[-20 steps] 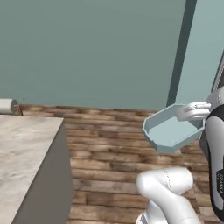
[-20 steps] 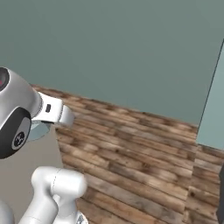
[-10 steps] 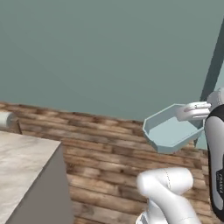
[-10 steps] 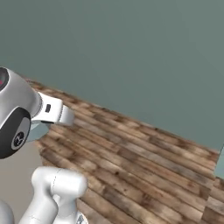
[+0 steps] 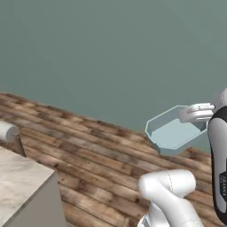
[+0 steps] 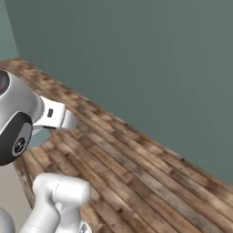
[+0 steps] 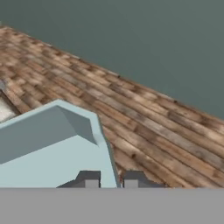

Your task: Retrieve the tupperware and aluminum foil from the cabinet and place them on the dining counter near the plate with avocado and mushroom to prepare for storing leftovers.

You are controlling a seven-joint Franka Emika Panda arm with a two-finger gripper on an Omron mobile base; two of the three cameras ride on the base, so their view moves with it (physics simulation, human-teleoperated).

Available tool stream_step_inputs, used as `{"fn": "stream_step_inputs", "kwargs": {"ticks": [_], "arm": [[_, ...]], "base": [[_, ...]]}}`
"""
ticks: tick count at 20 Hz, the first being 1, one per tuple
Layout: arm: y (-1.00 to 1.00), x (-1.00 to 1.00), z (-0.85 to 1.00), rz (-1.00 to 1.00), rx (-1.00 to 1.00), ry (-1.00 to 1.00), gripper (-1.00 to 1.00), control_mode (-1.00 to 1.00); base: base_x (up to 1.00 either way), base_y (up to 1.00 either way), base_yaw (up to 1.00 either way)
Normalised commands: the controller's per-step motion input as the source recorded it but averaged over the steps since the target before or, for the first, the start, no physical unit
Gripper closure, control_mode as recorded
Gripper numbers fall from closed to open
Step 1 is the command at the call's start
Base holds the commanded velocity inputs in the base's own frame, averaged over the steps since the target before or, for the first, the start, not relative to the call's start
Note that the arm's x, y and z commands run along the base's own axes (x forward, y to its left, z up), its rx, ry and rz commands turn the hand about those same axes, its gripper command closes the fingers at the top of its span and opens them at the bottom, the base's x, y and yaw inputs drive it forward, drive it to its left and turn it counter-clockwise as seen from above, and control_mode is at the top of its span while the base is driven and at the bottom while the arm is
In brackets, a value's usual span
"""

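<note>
The tupperware [image 5: 175, 133] hangs in mid-air above the wooden floor [image 5: 88, 155], its rim pinched between the fingers of my end effector [image 7: 111, 179]. A teal wall [image 6: 136, 59] stands behind, and a marble surface [image 5: 20, 181] corner sits at lower left in my left base view.

Tupperware [image 5: 174, 132]: smooth pale blue-grey plastic, matt, with a faint sheen on the inner walls. Floor [image 6: 150, 177]: rough-grained wooden planks, weathered brown, uneven tone. Wall [image 5: 111, 48]: flat matt teal paint. Tabletop [image 5: 20, 181]: veined beige-grey marble, smooth. Pincer [image 7: 111, 179] fingertips: dark, matt
</note>
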Motion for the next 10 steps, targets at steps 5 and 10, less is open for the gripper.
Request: {"fn": "stream_step_inputs", "kwargs": {"ticks": [5, 10], "arm": [[0.00, 0.00, 0.00, 0.00, 0.00, 0.00, 1.00, 1.00], [0.00, 0.00, 0.00, 0.00, 0.00, 0.00, 1.00, 1.00]], "base": [[1.00, 0.00, 0.52], [1.00, 0.00, 0.54]]}}
